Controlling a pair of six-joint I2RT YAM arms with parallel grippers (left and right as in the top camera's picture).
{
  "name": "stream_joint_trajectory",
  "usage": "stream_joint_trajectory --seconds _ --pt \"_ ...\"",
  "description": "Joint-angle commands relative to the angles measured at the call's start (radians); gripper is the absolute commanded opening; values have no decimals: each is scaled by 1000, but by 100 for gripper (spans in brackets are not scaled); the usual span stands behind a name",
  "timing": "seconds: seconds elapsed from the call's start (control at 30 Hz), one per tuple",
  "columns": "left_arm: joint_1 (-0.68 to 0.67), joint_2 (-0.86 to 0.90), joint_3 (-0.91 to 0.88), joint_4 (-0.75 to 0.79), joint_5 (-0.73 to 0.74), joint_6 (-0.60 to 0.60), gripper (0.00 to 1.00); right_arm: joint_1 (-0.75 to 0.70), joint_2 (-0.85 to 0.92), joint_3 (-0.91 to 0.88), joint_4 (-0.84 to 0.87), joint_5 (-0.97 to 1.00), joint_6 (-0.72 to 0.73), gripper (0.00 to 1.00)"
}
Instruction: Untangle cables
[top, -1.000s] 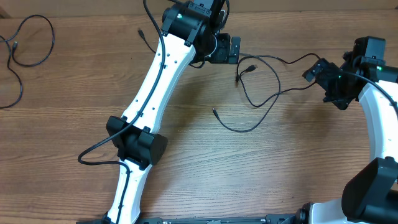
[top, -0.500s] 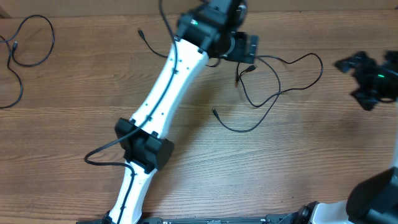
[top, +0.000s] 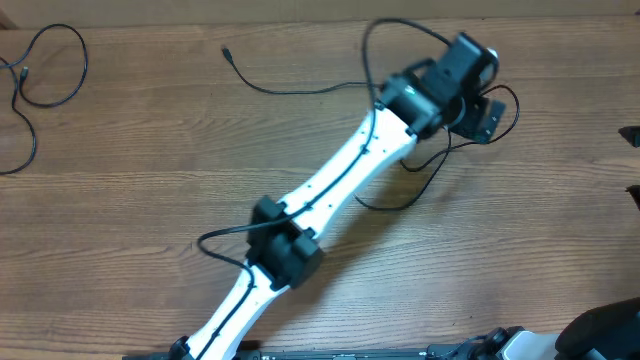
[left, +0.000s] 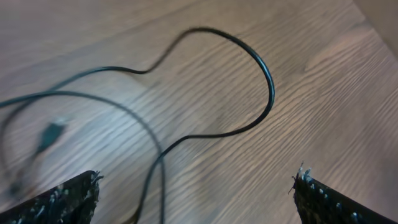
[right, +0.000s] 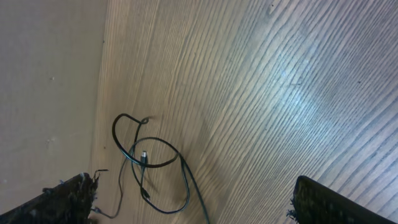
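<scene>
Cables (left: 272, 90) are seen on the table (left: 329, 74) just ahead of the left end effector (left: 198, 200), which is spread wide and empty. The right end effector (right: 199, 200) is likewise spread wide, with nothing gripped.

The desk (top: 150, 180) is brown wood, its grain running from left edge to right; a thin black looped cable (top: 85, 60) lies in the far left corner and runs off the left edge; a second cable (top: 290, 92) trails near the far edge about the middle, with a small plug at its left end; a third cable (top: 395, 208) curls in loose loops toward the far right, partly hidden.
</scene>
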Motion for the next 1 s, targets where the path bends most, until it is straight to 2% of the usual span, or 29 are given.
stream_joint_trajectory --seconds 0.0,0.23,0.4,0.47,0.53,0.63,0.83,0.97 --pt "-50 80 2 63 -3 23 100 -2 -14 26 2 -16 2 100" --pt "-138 188 2 253 -9 23 100 -1 -14 26 3 24 1 100" --pt "-149 232 2 298 -162 23 99 -1 -14 26 3 38 1 100" --pt "-146 236 2 311 -202 23 89 -1 -14 26 3 38 1 100" --pt "-139 236 2 317 -214 23 85 -1 -14 26 3 38 1 100" --pt "-121 236 2 377 -215 23 61 -1 -14 26 3 38 1 100" --pt "-102 236 2 475 -202 21 67 -1 -14 26 3 38 1 100" --pt "-102 236 2 512 -203 22 61 -1 -14 26 3 38 1 100"
